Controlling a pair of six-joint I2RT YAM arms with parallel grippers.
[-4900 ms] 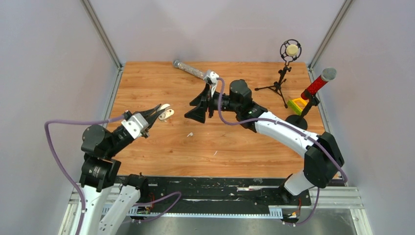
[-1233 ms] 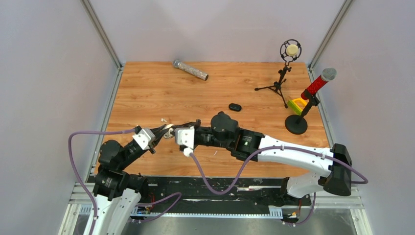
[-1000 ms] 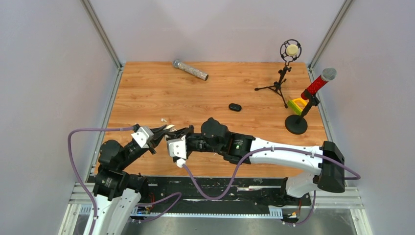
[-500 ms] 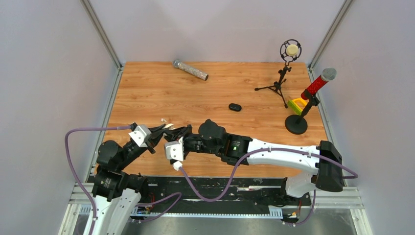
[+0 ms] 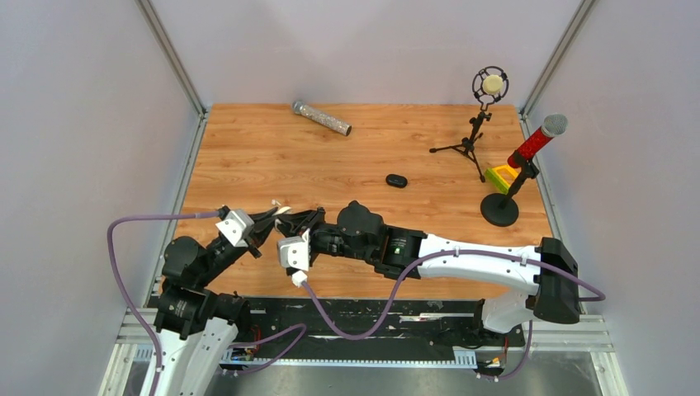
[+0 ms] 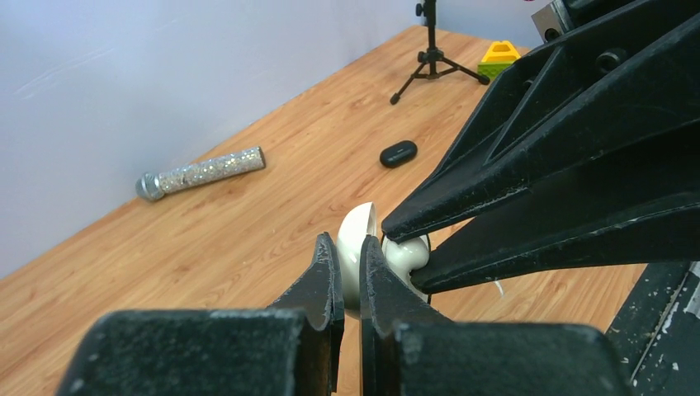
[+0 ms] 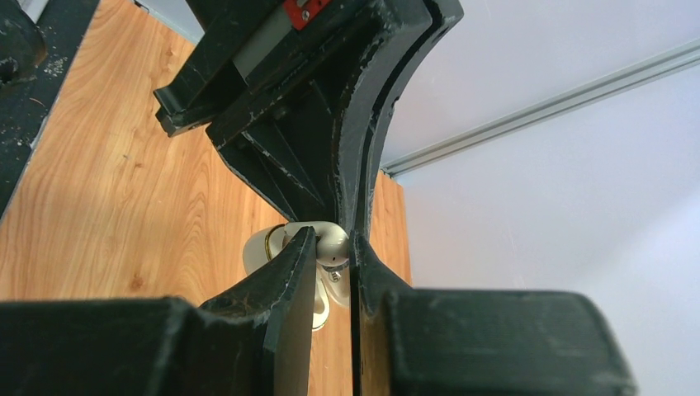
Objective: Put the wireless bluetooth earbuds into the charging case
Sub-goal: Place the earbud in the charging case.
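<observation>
The white charging case hangs open above the near left of the table, and my left gripper is shut on its edge. My right gripper is shut on a whitish earbud and presses it against the case, whose gold rim shows. In the top view the left gripper and the right gripper meet tip to tip. A black roundish earbud case lies alone on the wood further back; it also shows as a closed black case in the left wrist view.
A glittery microphone lies at the back. A small tripod stand, a red microphone on a round base and a yellow-green block stand at the right. A white fleck lies near the grippers. Walls enclose three sides.
The right arm has shifted a little left and brought its tips up against the case held by the left gripper. The left gripper has moved down.
</observation>
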